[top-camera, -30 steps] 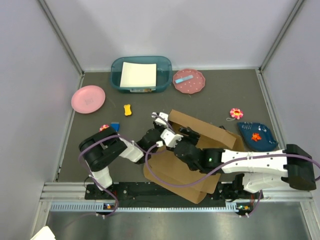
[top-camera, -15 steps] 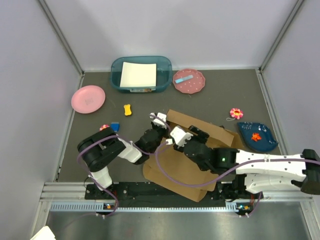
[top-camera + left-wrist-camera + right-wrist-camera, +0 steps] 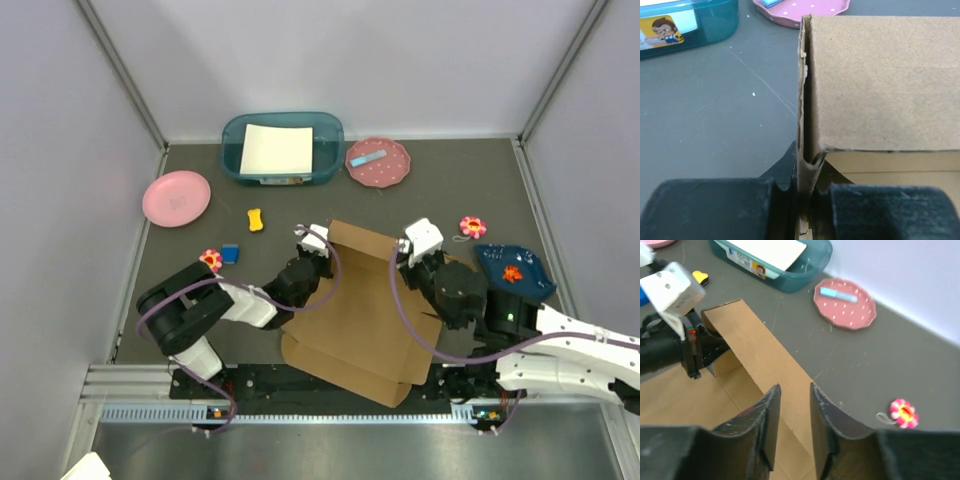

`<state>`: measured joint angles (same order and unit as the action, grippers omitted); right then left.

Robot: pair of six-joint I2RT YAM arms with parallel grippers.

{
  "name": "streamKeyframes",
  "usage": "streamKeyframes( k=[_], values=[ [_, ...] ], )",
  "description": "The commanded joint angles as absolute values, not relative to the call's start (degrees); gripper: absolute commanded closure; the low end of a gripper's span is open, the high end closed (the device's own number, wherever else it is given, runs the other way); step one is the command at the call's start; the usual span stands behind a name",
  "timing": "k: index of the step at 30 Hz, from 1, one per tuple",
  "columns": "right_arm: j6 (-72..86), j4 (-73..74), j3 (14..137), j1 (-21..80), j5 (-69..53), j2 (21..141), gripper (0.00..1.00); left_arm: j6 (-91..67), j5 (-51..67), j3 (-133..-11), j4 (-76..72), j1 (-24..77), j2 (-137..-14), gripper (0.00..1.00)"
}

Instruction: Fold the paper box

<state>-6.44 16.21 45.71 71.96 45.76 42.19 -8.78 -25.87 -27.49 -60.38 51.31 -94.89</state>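
Near the front edge of the worktop (image 3: 440, 190), between the left arm (image 3: 200, 310) and the right arm (image 3: 540, 335): the paper box (image 3: 355, 310), plain brown cardboard, base panel flat, rear wall raised along the far side, near flaps spread flat toward the arm bases; largest thing in view.

Left jaws closed hard on the box's far-left corner; in the left wrist view, upright cardboard edge pinched between the two dark left fingers (image 3: 715, 210), wall panel running away to the right of them, box floor showing below it.

Right jaws part open, with a clear gap between the right fingers (image 3: 771, 420); poised at the far-right end of the same rear wall, a strip of that wall showing through the gap in the right wrist view; cannot tell whether either finger touches the cardboard; nothing visibly gripped on that side.

Beyond the box, at the far edge: teal bin (image 3: 229, 150) holding a white sheet (image 3: 277, 148); just right of it a spotted pink plate (image 3: 385, 172) carrying a small light-blue piece (image 3: 367, 158); far left, a plain pink plate (image 3: 177, 197); between bin and box, a small yellow piece (image 3: 256, 219); left of the gripped corner, a small blue block (image 3: 230, 254) just beside a flower toy (image 3: 210, 259); right of the box, a second flower toy (image 3: 472, 227) and near it a dark blue dish (image 3: 535, 285).
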Motion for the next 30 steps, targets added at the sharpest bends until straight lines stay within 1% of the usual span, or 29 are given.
streamKeyframes(
  k=[1, 3, 4, 5, 8, 12, 18, 20, 21, 22, 24, 25, 26, 28, 30],
  values=[
    [7.1, 17.8, 48.6, 62.9, 36.6, 45.3, 0.76, -14.6, -30.7, -28.1, -45.1, 51.2, -89.7, 1.0],
    [11.4, 17.6, 48.5, 59.7, 31.2, 47.3, 0.77, -18.0, -31.9, -29.4, -39.9, 51.3, -87.5, 1.0],
    [12.6, 17.6, 48.3, 58.1, 29.8, 48.2, 0.78, -19.5, -33.1, -30.1, -32.9, 51.2, -86.8, 1.0],
    [14.1, 17.4, 48.2, 56.1, 26.7, 48.8, 0.78, -20.2, -33.2, -30.8, -30.0, 51.2, -86.1, 1.0],
    [16.2, 16.9, 47.5, 54.3, 23.8, 51.5, 0.78, -23.1, -33.1, -33.0, -20.1, 51.2, -84.6, 1.0],
    [16.4, 16.6, 47.9, 54.1, 23.4, 54.0, 0.76, -25.6, -33.6, -32.6, -15.6, 51.2, -82.9, 1.0],
    [15.7, 18.0, 48.8, 52.2, 22.8, 53.1, 0.75, -25.8, -35.6, -32.0, -12.9, 51.2, -81.3, 1.0],
    [16.2, 19.1, 48.7, 52.1, 26.3, 51.3, 0.74, -25.8, -36.1, -32.2, -12.1, 51.3, -81.1, 1.0],
    [16.5, 19.0, 48.1, 52.2, 28.4, 49.8, 0.73, -26.0, -36.5, -32.3, -11.2, 51.3, -80.9, 1.0],
    [16.4, 19.0, 47.7, 52.2, 30.4, 48.3, 0.65, -26.0, -36.6, -32.3, -10.5, 51.2, -81.0, 1.0],
    [15.0, 20.6, 47.0, 52.1, 36.0, 44.2, 0.56, -26.3, -37.0, -33.7, -7.0, 51.3, -80.8, 1.0],
    [14.5, 22.2, 47.3, 52.1, 37.9, 43.5, 0.44, -26.5, -36.8, -34.2, -5.7, 51.3, -80.9, 1.0],
    [14.0, 25.5, 47.5, 52.2, 40.8, 43.3, 0.41, -26.6, -36.7, -35.5, -4.5, 51.3, -80.7, 1.0],
    [13.6, 28.1, 47.6, 52.1, 42.4, 43.2, 0.36, -27.1, -35.4, -36.7, -0.7, 51.2, -80.6, 1.0],
    [14.1, 29.5, 46.5, 52.1, 43.9, 42.4, 0.35, -27.3, -34.4, -38.5, 1.7, 51.1, -80.7, 1.0]
  ],
)
